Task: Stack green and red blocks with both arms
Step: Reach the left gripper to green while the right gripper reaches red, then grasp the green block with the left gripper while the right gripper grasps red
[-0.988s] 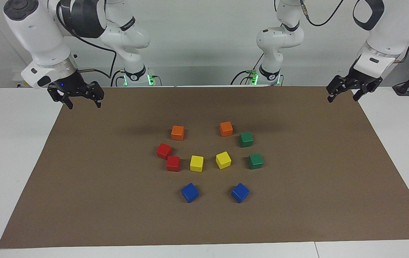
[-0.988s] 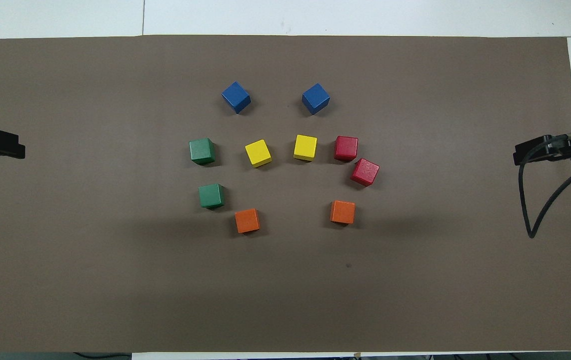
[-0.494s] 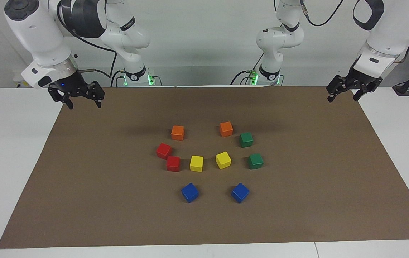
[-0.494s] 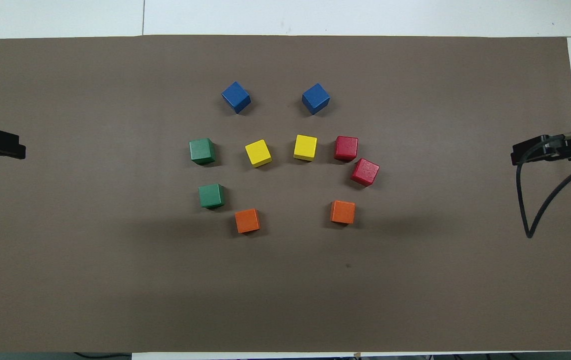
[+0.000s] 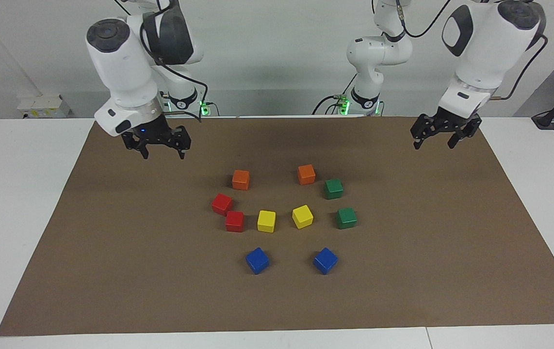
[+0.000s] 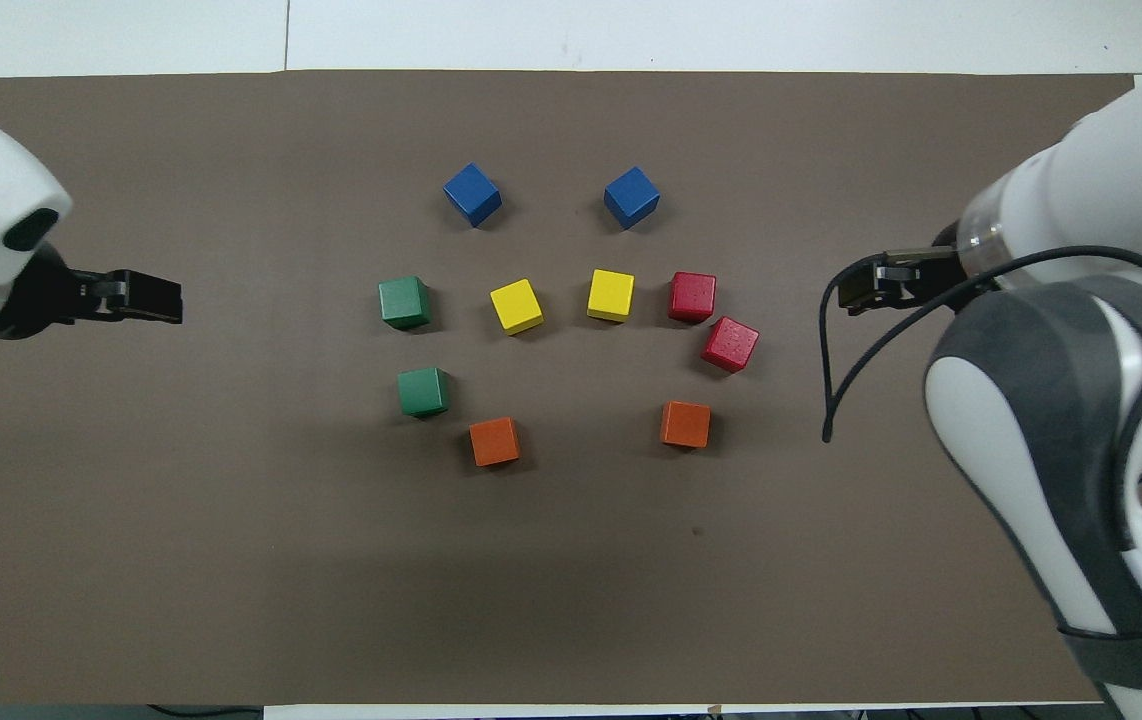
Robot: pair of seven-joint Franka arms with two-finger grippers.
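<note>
Even, bright light from above, sharp in both views.
The brown mat (image 5: 403, 271) shows no glare; each cube, such as a blue cube (image 6: 472, 193), casts a short soft shadow. Broad faint arm shadows darken the mat near the orange cubes (image 5: 240, 179).

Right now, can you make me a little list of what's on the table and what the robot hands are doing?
Red blocks: two, close together, toward the right arm's end, unstacked
Green blocks: two, apart, toward the left arm's end, unstacked
Other cubes: two orange, two yellow, two blue
Surface: brown mat
Left gripper: open, empty, in the air over the mat
Right gripper: open, empty, in the air over the mat
</note>
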